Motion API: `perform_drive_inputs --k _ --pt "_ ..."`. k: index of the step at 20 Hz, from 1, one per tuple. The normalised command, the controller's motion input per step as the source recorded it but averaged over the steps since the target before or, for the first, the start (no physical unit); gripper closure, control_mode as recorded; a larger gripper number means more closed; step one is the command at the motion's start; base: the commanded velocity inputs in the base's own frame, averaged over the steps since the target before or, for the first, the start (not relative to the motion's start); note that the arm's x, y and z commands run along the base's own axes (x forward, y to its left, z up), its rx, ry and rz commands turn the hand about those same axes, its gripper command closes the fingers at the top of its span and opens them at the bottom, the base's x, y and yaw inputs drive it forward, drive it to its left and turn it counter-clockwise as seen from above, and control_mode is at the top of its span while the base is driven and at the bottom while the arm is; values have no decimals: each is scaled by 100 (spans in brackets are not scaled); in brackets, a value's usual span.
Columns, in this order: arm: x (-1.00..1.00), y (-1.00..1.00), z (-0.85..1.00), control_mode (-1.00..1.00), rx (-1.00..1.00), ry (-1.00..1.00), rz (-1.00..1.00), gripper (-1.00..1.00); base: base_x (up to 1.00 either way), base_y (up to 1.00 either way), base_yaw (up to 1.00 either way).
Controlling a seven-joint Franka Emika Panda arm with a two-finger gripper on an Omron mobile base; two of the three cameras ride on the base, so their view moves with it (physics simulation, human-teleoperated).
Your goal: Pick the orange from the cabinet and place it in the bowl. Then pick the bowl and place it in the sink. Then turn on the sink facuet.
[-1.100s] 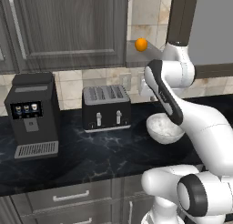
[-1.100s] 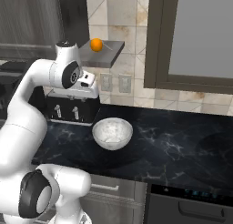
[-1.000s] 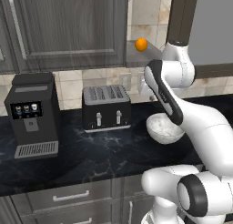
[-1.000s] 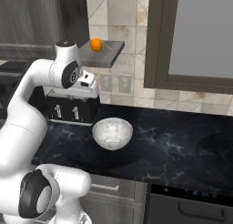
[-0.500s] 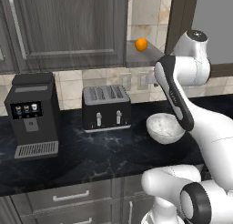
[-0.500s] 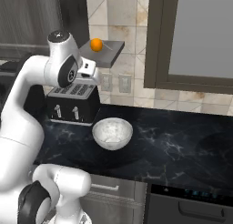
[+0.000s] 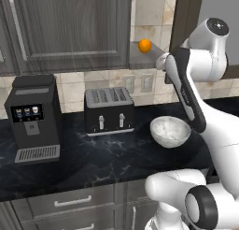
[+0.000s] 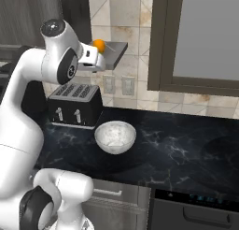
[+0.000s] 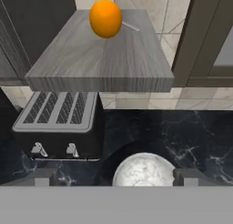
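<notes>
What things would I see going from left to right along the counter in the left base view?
coffee machine → toaster → bowl

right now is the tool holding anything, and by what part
Nothing is held. The tool is open and empty, and the orange sits free on the cabinet shelf.
</notes>
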Motion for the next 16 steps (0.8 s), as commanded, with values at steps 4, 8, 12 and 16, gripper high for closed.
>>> perform_drive_inputs --k 4,8,12,16 --pt "12 0 45 -100 0 0 0 -100 0 0 0" --pt "25 3 13 -100 0 0 0 -100 0 0 0" --pt "24 5 -5 -100 0 0 0 -100 0 0 0" --pt "24 1 -1 -100 0 0 0 -100 0 0 0"
